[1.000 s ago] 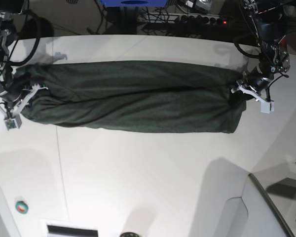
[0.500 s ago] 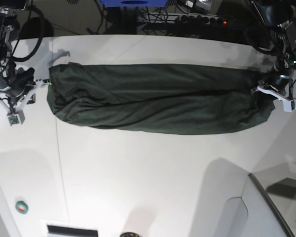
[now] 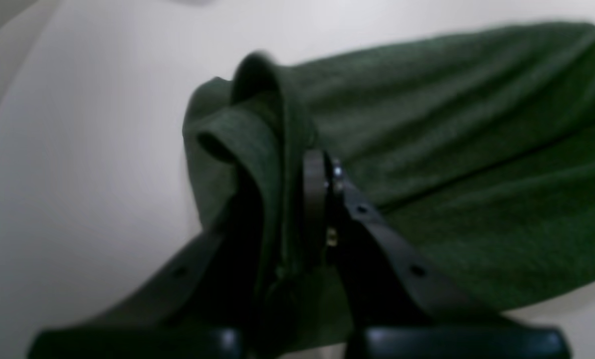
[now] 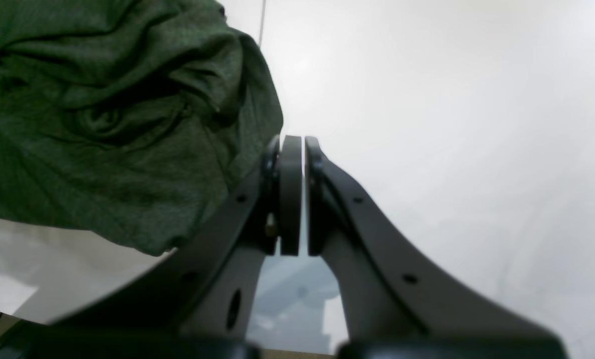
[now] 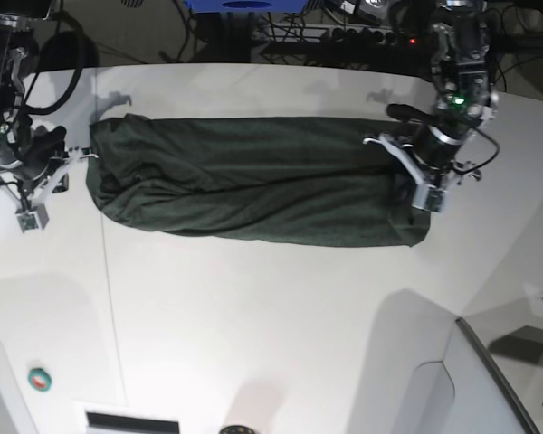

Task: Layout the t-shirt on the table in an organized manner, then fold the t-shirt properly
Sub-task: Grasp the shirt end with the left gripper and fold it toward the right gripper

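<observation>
Green t-shirt (image 5: 253, 185) in left gripper (image 3: 297, 199)

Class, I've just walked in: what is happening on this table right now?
A two-armed robot is folding a dark green t-shirt on a white table. The shirt lies as a long band across the table. The left gripper is shut on the fabric at one end and has it doubled over. The right gripper is shut and empty, beside the other end, holding no cloth.
</observation>
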Controlling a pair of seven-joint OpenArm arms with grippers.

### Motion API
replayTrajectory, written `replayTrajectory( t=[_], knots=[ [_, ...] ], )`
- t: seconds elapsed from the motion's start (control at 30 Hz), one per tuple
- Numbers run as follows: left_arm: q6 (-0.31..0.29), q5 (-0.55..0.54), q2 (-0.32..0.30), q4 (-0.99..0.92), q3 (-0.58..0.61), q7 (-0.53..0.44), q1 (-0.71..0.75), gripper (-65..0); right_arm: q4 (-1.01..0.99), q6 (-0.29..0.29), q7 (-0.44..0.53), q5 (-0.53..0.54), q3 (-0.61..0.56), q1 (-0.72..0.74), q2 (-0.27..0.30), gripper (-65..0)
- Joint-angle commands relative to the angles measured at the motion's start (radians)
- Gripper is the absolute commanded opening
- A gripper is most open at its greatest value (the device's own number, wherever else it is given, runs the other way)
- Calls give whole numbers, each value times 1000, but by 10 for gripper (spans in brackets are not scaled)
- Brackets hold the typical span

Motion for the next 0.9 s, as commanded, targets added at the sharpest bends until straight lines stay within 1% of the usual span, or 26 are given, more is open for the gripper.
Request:
replayTrajectory(
  t=[0.0,0.13,0.37,0.43,0.47,0.57,0.87],
  knots=[
    [0,10,12,22,27,-27,-6,-650,15,3,15,5,4,8,12,-642],
    [0,102,58,22,130,-27,-21,-650,15,3,15,5,4,8,12,-642],
    [0,177,102,2,236,-25,-69,-650,15,3,15,5,4,8,12,-642],
    [0,208,114,-15,259,10,-86,-650,15,3,15,5,4,8,12,-642],
    [0,211,119,-23,274,45,-95,-650,15,3,15,5,4,8,12,-642],
    [0,210,117,-30,308,87,-107,-650,15,3,15,5,4,8,12,-642],
    [0,220,114,-30,323,99,-112,-650,15,3,18,5,4,11,12,-642]
  ],
)
